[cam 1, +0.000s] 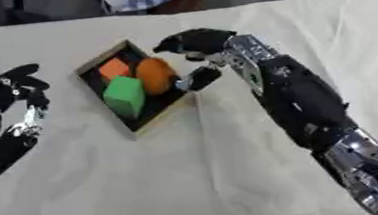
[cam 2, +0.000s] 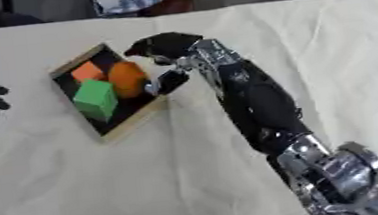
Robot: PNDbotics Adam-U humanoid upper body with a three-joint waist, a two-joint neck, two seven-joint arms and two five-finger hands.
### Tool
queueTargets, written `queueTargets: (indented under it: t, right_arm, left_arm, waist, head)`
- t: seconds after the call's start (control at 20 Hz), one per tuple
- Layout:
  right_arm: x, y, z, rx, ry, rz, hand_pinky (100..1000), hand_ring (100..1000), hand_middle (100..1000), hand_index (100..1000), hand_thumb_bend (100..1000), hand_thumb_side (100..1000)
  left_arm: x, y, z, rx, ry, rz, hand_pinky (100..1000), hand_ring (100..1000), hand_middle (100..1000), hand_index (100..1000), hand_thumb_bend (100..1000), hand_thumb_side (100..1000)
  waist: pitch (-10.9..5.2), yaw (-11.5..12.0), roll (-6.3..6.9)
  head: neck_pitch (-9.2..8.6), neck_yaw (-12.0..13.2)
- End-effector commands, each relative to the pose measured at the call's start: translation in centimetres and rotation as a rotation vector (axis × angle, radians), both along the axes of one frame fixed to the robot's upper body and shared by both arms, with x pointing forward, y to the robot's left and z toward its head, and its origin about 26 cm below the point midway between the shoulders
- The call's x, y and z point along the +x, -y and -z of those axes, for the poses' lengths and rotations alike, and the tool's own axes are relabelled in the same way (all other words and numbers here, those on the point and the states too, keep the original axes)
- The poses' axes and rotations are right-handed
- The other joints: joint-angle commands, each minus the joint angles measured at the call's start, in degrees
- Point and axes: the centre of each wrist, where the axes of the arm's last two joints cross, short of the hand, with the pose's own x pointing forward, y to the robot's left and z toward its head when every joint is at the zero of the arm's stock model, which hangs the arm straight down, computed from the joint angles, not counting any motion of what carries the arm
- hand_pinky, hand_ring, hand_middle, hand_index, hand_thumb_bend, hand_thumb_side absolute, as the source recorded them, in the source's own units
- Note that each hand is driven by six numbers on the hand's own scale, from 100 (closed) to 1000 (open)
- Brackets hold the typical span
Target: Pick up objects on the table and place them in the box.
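The right hand (cam 1: 194,58) reaches in from the right and sits at the right-hand edge of the box (cam 1: 163,117), its fingers arched over the orange rounded object (cam 1: 155,75) and its thumb low beside it, so the hand is spread around the object rather than closed on it; whether any finger is touching it I cannot tell. The object lies inside the box, against the right wall, with a green block (cam 1: 125,95) just beside it on the left and a smaller orange block (cam 1: 114,68) in the far corner. The box itself is a shallow wooden tray with a dark floor, lying askew on the cloth-covered desk (cam 1: 199,173). The left hand (cam 1: 17,95) rests idle at the left edge of the view, fingers relaxed and holding nothing. No loose objects show on the cloth, so the task looks close to done. The rounded object is probably light and smooth, apt to roll, and best taken across its widest part from opposite sides; the blocks look light and stiff, with flat faces that give an easy pinch.
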Motion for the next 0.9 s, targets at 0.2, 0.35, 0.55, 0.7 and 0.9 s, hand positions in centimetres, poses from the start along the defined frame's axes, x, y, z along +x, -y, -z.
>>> queueTargets:
  t: [0.2,0.35,0.55,0.7,0.9]
  right_arm:
    - [0.1,2.0,-4.6,0.083,0.096,-0.033,912,932,954,1000,100,525]
    - [-0.2,3.1,-5.6,0.152,0.140,-0.036,911,926,938,1000,100,449]
    - [-1.0,5.5,-6.3,0.252,0.205,-0.019,912,917,917,1000,100,381]
    - [-1.7,7.8,-5.7,0.314,0.226,0.011,918,916,908,1000,100,308]
    - [-2.9,10.7,-4.6,0.355,0.225,0.039,940,957,946,1000,100,315]
  left_arm:
    - [0.0,-0.3,-0.7,0.007,0.020,0.001,717,573,626,875,100,640]
    - [0.0,-0.3,-0.6,0.005,0.019,0.001,717,573,626,874,100,643]
    - [0.0,-0.3,-0.5,0.007,0.014,-0.003,718,577,629,874,100,643]
    - [0.0,-0.3,-0.4,0.017,0.014,-0.004,722,585,636,874,100,637]
    - [0.0,-0.5,-0.6,0.061,0.018,0.006,744,621,674,889,100,634]
  waist:
    - [-0.50,-0.3,-0.23]
    - [-0.51,-0.5,-0.19]
    - [-0.55,-1.0,-0.26]
    - [-0.60,-1.4,-0.28]
    - [-0.72,-1.9,-0.27]
  head:
    - [0.14,0.4]
    - [0.24,0.7]
    - [0.30,1.3]
    - [0.31,1.9]
    - [0.31,2.3]
